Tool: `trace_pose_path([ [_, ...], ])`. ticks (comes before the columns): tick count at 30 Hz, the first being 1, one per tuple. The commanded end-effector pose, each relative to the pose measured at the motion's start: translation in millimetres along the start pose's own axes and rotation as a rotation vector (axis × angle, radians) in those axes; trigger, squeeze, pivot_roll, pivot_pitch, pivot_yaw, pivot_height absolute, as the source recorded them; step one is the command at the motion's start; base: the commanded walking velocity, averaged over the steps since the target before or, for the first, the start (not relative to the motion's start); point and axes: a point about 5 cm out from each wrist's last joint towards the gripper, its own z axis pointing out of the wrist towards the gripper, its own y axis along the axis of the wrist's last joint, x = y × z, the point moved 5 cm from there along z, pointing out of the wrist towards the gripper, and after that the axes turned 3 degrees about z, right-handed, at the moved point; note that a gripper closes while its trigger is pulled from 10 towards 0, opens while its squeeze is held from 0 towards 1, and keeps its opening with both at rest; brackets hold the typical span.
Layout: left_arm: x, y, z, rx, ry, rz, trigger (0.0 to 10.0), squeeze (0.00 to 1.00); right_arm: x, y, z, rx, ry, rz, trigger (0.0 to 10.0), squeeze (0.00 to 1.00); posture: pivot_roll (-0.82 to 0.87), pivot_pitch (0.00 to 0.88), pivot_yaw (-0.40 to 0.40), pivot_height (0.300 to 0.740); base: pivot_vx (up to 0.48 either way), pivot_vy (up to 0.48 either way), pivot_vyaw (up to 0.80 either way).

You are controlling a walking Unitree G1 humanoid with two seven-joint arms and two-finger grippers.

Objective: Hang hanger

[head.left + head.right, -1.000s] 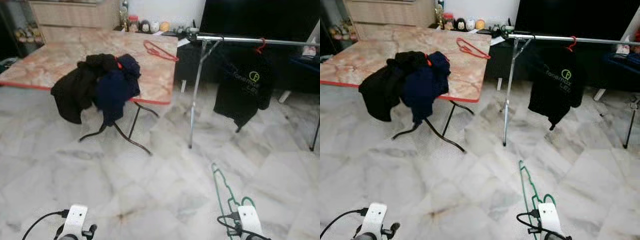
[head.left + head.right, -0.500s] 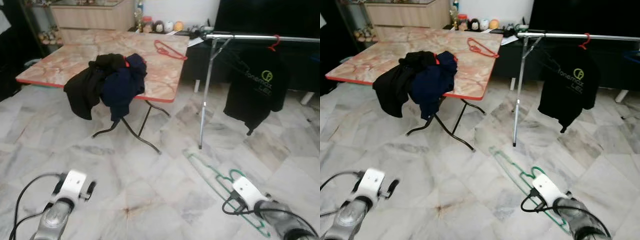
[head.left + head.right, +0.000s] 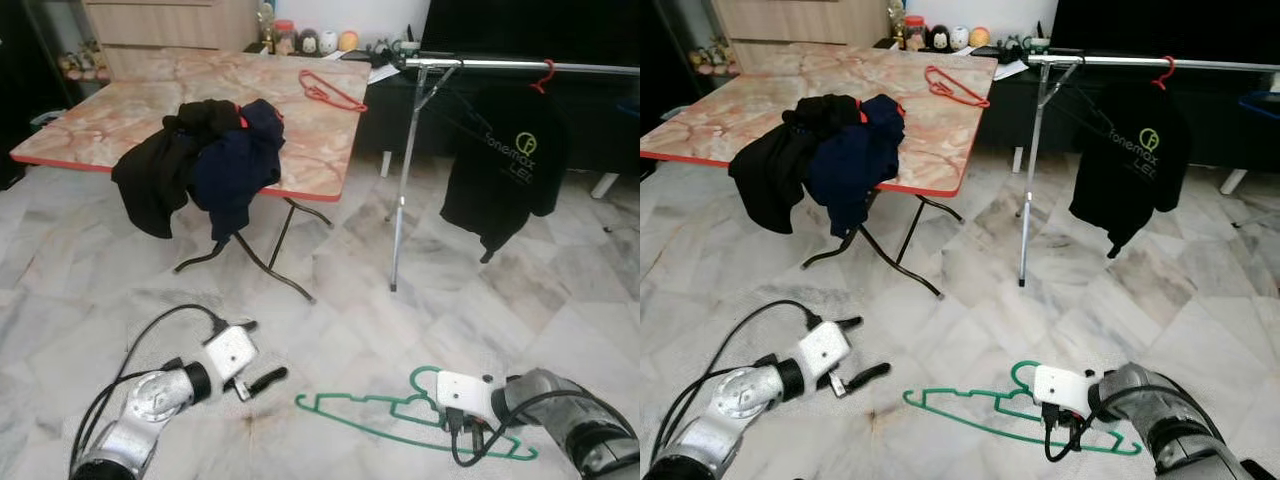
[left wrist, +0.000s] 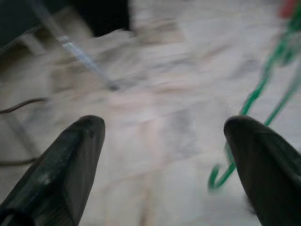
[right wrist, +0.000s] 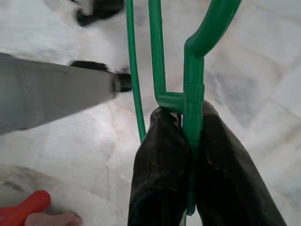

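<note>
Your right gripper (image 5: pixel 186 141) is clamped on the thin green plastic hanger (image 3: pixel 380 412), held flat and low over the glossy marble floor (image 3: pixel 330 300). Your left gripper (image 3: pixel 255 355) is spread wide, holding nothing. Ahead you have open floor up to the metal rail (image 3: pixel 520 65), where a black shirt (image 3: pixel 505 165) hangs beside the folding table (image 3: pixel 150 110).

The floor (image 3: pixel 520 300) is polished marble tile, pale and glossy. The surface (image 3: pixel 120 120) has a smooth marble-look top. The rail (image 3: pixel 500 64) is shiny metal. The green hanger (image 3: pixel 390 415) looks like smooth plastic. The shirt (image 3: pixel 505 165) and heaped clothes (image 3: pixel 205 165) are matt cloth.
</note>
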Motion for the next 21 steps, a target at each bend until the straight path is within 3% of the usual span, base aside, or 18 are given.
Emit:
trace_pose_path([
  [1, -11.9, 11, 3.4, -0.018, -0.094, -0.027, 10.0, 0.00, -2.7, 15, -4.6, -0.050, 0.039, -0.028, 10.0, 0.00, 0.01, 0.000, -0.048, 0.740, 0.000, 0.000, 0.00],
  [6, -26.3, 31, 11.8, -0.048, -0.202, -0.050, 10.0, 0.00, -11.6, 42, -11.2, -0.155, 0.028, -0.061, 10.0, 0.00, 0.01, 0.000, -0.051, 0.740, 0.000, 0.000, 0.00],
  [10, -37.2, 41, 23.4, -0.051, -0.259, -0.051, 10.0, 0.00, -9.8, 65, -12.2, -0.251, 0.061, -0.089, 10.0, 0.00, 0.01, 0.000, -0.051, 0.740, 0.000, 0.000, 0.00],
  [14, -39.0, 50, 30.2, -0.065, -0.268, -0.062, 10.0, 0.00, -16.7, 78, -11.2, -0.277, 0.007, -0.102, 10.0, 0.00, 0.01, 0.000, -0.051, 0.740, 0.000, 0.000, 0.00],
  [21, -43.2, 60, 42.6, -0.066, -0.288, -0.041, 10.0, 0.00, -1.7, 93, 5.5, -0.252, 0.057, -0.212, 10.0, 0.00, 0.01, 0.000, -0.053, 0.740, 0.000, 0.000, 0.00],
])
